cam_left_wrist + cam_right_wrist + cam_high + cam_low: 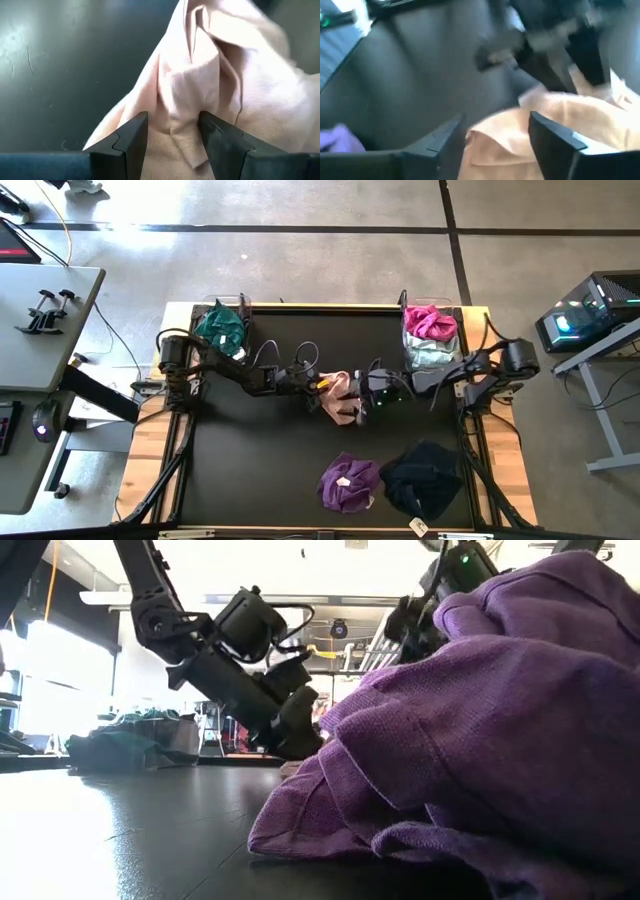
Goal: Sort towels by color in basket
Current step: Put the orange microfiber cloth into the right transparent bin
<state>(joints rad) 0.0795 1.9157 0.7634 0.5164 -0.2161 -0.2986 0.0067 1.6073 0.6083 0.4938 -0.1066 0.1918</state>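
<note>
Black tabletop (pixel 260 470): peach towel (pixel 340 398) lies mid-table. My left gripper (pixel 172 137) is open around its fold. My right gripper (pixel 495 135) gapes above it; overhead shows both.

A towel (pixel 340 396) lies at the table's (pixel 260 470) centre, between the left gripper (pixel 318 385) and the right gripper (pixel 368 392). Two towels (pixel 349 483) (pixel 424 478) lie side by side near the front edge. Towel piles (pixel 221 328) (pixel 431 332) occupy both rear corners.

peach-pink towel (pixel 340 395) crumpled mid-table | purple towel (pixel 349 483), navy towel (pixel 424 477) front | magenta towel (pixel 430 321) back right
</note>
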